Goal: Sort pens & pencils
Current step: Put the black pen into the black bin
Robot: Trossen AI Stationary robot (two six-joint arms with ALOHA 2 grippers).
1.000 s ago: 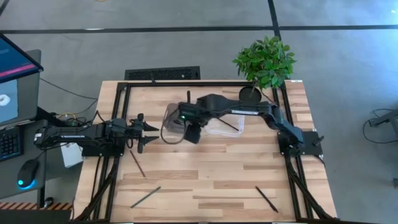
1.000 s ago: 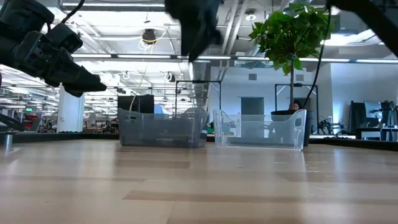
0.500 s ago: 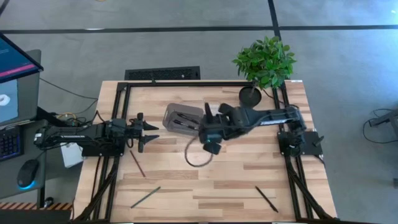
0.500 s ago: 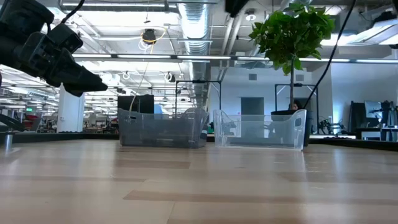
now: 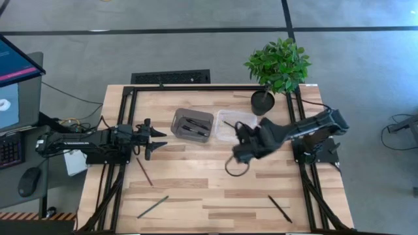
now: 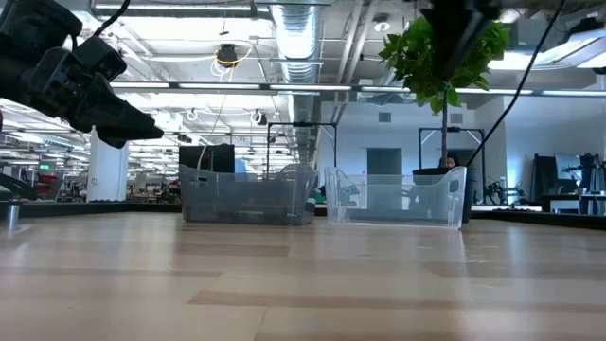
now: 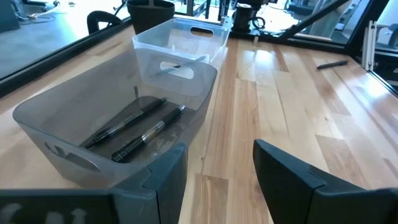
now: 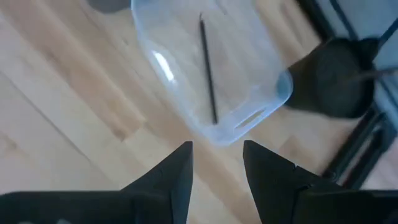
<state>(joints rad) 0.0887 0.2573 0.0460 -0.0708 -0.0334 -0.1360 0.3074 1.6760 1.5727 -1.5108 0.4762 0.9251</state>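
On the worktop [image 5: 196, 189], sorted and unsorted:
Pens: two black pens [image 7: 134, 127] lie side by side in the grey bin [image 5: 192, 124], toward the far middle of the worktop; a third pen [image 5: 279, 209] lies loose near the front right corner.
Pencils: one pencil [image 8: 208, 70] lies on the floor of the clear bin [image 5: 228, 126], which stands just beside the grey bin on its right; two more lie loose on the wood at the front left, one [image 5: 144, 171] near the left arm, another [image 5: 153, 207] closer to the front edge.
Right pincer [image 8: 216, 163]: raised above the worktop just in front of the clear bin, nothing between its fingers, which stand apart with a clear gap; its wrist view looks down on the clear bin and the pencil inside it.
Left pincer [image 7: 217, 171]: hangs above the left edge of the worktop, pointing toward the grey bin, fingers partly open and holding nothing.
Bins in the low view: the grey bin [image 6: 244, 196] and the clear bin [image 6: 396, 197] stand next to each other at the far side.
Plant: a potted plant [image 5: 277, 65] stands at the far right corner, near the clear bin.
Beside the worktop: a keyboard [image 5: 9, 149] and a mouse [image 5: 27, 181] sit on the left.
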